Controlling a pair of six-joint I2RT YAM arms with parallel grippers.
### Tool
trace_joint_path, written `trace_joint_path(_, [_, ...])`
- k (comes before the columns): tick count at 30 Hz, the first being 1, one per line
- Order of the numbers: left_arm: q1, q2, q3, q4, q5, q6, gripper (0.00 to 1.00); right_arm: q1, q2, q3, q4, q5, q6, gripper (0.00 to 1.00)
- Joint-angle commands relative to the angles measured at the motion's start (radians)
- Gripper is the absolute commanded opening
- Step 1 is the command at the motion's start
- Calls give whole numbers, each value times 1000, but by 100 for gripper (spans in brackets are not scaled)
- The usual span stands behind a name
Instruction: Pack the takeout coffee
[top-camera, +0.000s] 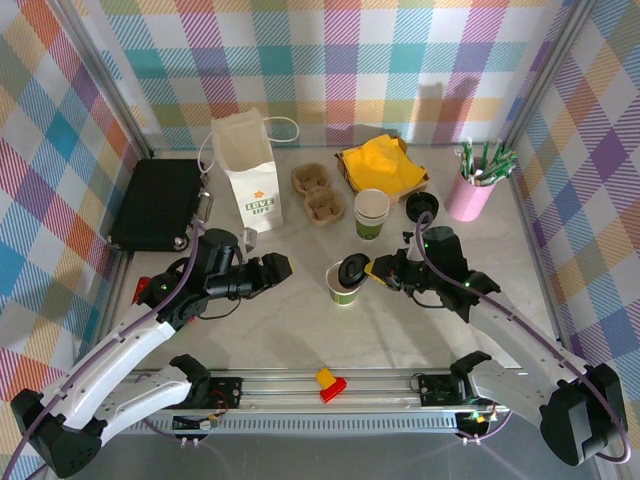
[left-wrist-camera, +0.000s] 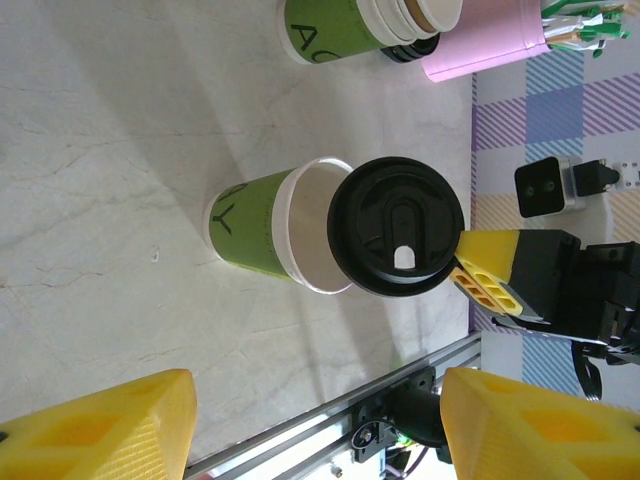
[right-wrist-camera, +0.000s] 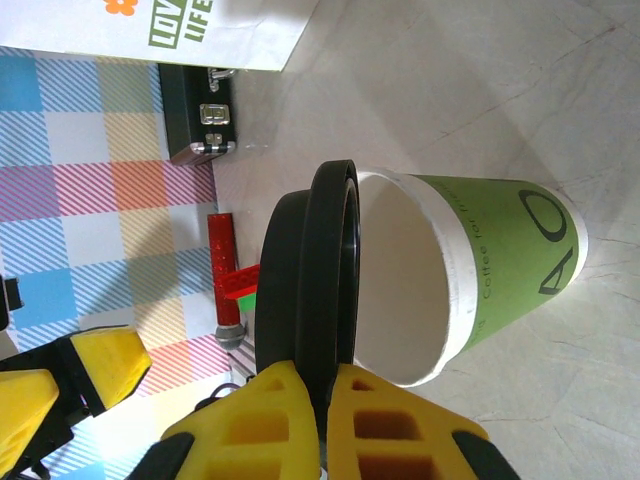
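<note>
Marble tabletop (top-camera: 300, 325): right gripper (top-camera: 374, 270) pinches black lid (top-camera: 353, 268) over green cup (top-camera: 343, 292); left gripper (top-camera: 280, 265) gapes.

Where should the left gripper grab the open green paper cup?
Grip the green paper cup around its side wall, below the rim, from the left: it stands upright, and the black round plastic lid in the right gripper hangs over its mouth.
</note>
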Motion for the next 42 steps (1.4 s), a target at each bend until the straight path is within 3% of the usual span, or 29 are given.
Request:
trace_joint_path(1, [-9, 4, -18, 28, -11, -9, 65, -5, 8, -25, 58, -28, -5, 1])
trace_joint_path(18, [-9, 14, -33, 21, -15, -9, 65, -5, 48, -57, 58, -20, -46, 17])
trace_joint_path(42, [-10, 42, -36, 5, -16, -1, 65, 8, 124, -40, 46, -30, -81, 24])
